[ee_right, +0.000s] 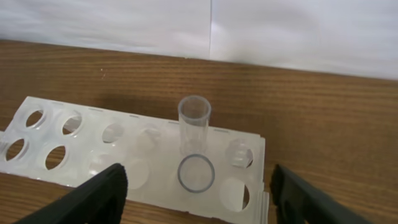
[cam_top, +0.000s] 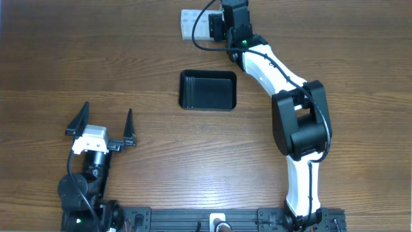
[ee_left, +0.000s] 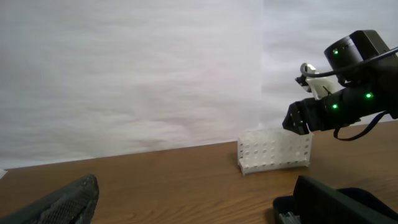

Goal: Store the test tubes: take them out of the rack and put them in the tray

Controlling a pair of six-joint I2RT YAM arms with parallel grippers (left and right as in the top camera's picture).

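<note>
The white test tube rack (cam_top: 193, 26) stands at the table's far edge. In the right wrist view, a clear tube (ee_right: 194, 123) rises out of the rack (ee_right: 74, 149). A second tube (ee_right: 180, 175) sits lower in the hole beside it, showing its round rim. My right gripper (ee_right: 199, 202) hovers open above these two tubes, one finger on each side. It shows over the rack's right end in the top view (cam_top: 216, 27). The black tray (cam_top: 207, 90) lies mid-table with a clear tube lying along its left side. My left gripper (cam_top: 107, 109) is open near the front left, holding nothing.
The left wrist view looks across the table at the rack (ee_left: 273, 152) and the right arm's gripper (ee_left: 305, 118) above it, against a white backdrop. The tray's corner (ee_left: 283, 211) shows there too. Bare wood surrounds the tray.
</note>
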